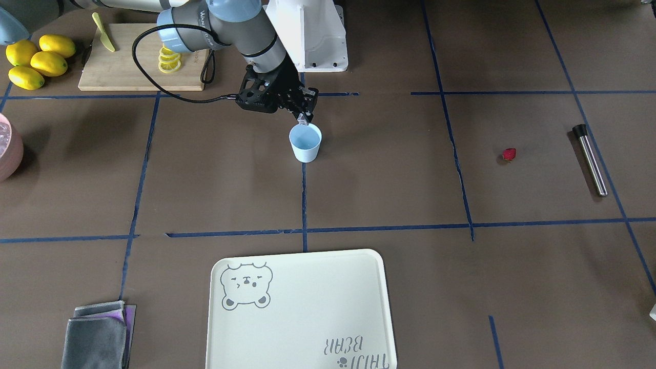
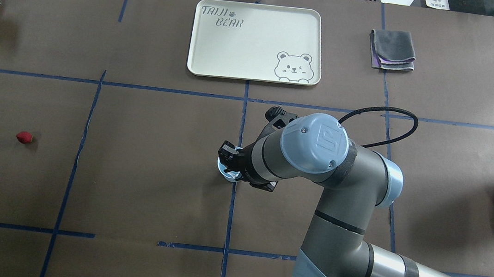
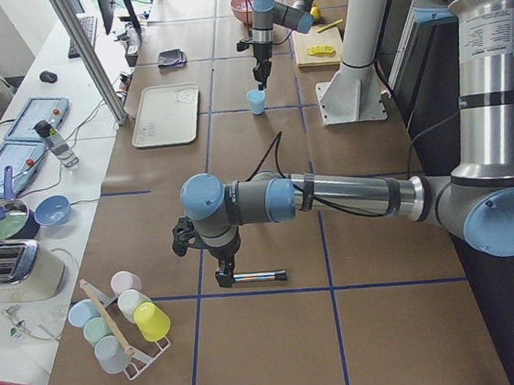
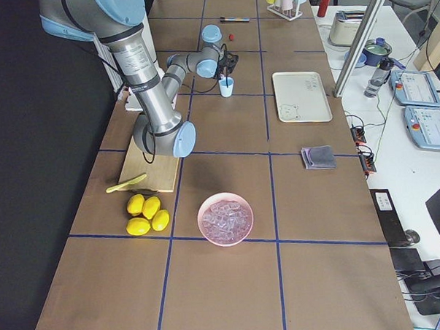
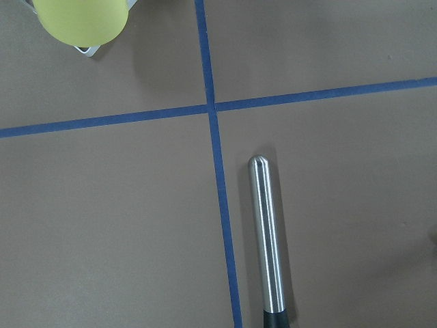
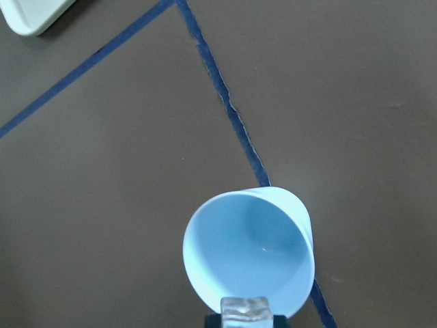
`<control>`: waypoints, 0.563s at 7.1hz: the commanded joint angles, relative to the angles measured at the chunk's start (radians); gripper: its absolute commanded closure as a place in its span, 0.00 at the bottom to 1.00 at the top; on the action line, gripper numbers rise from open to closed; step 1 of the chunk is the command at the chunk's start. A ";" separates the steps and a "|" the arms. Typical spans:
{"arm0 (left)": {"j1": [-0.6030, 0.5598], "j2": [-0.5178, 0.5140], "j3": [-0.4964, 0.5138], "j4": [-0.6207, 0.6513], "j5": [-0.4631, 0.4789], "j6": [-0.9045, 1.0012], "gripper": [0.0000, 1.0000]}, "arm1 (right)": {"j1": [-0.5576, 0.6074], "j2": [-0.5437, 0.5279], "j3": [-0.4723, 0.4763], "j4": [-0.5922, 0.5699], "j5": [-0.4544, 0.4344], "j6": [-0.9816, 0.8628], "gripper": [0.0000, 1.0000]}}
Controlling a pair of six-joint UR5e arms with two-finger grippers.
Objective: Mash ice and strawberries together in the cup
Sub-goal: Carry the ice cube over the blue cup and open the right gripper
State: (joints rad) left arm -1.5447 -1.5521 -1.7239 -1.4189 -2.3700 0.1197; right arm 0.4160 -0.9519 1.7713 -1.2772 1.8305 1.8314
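Overhead exterior is mostly the right arm [image 2: 346, 205], bent right over the cup [image 2: 225, 173], so only a sliver of pale blue shows under the wrist. The left arm [image 3: 331, 194] reaches way out on the cup's robot-left side. The cream bear tray [image 2: 249, 41] sits beyond the cup, on the side away from the robot and apart from it. The left gripper [image 3: 221, 274] hangs low, far from the cup, and I can't tell if that claw is wide or closed. The right gripper [image 1: 302, 119] hovers over the cup's robot-side rim. The cup stands upright on a blue tape line. A steel rod [image 1: 590, 160] lies flat under the left gripper. The strawberry [image 1: 509, 154] lies on the table between cup and rod, nearer the rod. The ice [image 6: 246, 309] is pinched in the right claw's narrow grip, just above the cup's rim.
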 commanded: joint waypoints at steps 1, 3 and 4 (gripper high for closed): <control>0.000 0.001 -0.005 0.000 0.000 0.000 0.00 | -0.020 0.009 -0.016 -0.004 -0.092 0.000 0.95; 0.000 0.001 -0.011 0.000 0.000 0.000 0.00 | -0.020 0.007 -0.018 -0.004 -0.096 0.000 0.38; 0.000 0.001 -0.013 0.000 0.000 0.000 0.00 | -0.020 0.005 -0.019 -0.005 -0.096 -0.001 0.22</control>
State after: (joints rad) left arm -1.5447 -1.5509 -1.7334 -1.4189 -2.3700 0.1196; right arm 0.3966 -0.9447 1.7533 -1.2813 1.7374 1.8312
